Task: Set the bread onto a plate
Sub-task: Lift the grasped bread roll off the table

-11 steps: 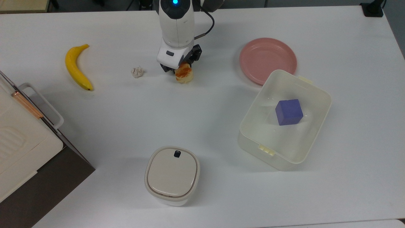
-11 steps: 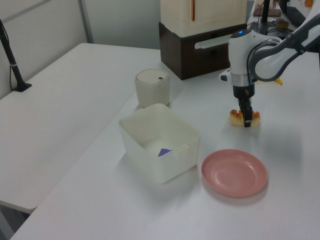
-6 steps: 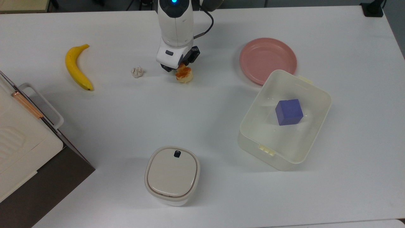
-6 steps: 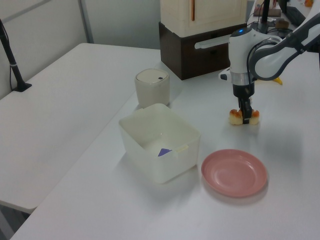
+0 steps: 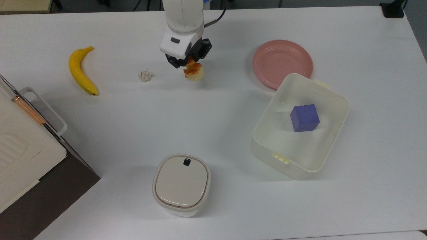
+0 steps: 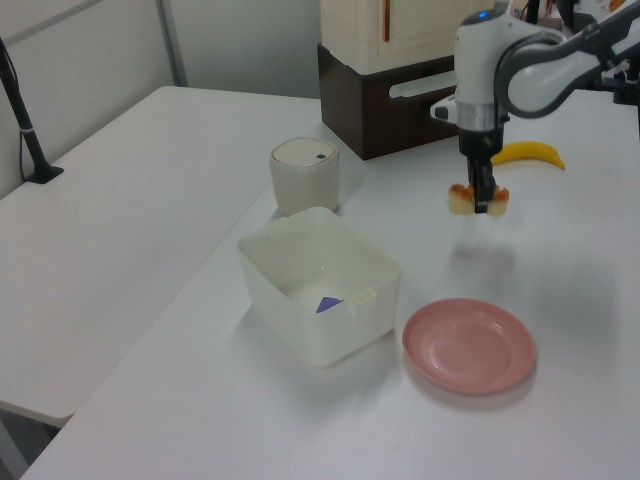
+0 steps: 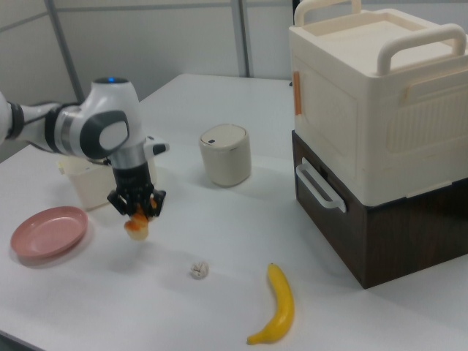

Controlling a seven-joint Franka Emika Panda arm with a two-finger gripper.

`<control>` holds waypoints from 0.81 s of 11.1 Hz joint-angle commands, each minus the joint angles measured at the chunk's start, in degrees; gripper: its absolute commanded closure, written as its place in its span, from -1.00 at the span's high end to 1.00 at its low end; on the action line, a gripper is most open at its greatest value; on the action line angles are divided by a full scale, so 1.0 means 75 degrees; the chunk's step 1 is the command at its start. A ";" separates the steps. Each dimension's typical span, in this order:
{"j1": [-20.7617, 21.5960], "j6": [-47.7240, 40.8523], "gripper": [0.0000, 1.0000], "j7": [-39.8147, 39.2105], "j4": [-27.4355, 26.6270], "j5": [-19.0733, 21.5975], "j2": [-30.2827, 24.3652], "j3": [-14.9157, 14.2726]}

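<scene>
Above the white table (image 5: 213, 110), the bread (image 5: 193, 71) was held clear of the surface, pinched across its middle between the fingers of the gripper (image 5: 188, 63). A second earlier it had been resting on the table with the fingers open around it; since then it had been lifted, and in the left view a shadow was seen on the table below the bread (image 6: 477, 200), well apart from it. The grasp was judged to have held, so the pick was taken as done and the carry as the step in hand. The plate (image 5: 282, 63) was seen bare, well off to the top view's right, touching the rim of the cream tub (image 5: 267, 133) that held a purple cube (image 5: 304, 117). To the top view's left, a small whitish lump (image 5: 144, 76) and a banana (image 5: 81, 71) were left lying untouched.
</scene>
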 commanded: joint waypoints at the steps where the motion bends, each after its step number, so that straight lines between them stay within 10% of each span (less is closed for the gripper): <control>1: 0.0079 -0.0919 -1.00 0.0079 0.0822 0.0433 -0.0311 -0.0136; 9: 0.0781 -0.1132 -1.00 0.0347 0.1024 0.0434 -0.0359 -0.0032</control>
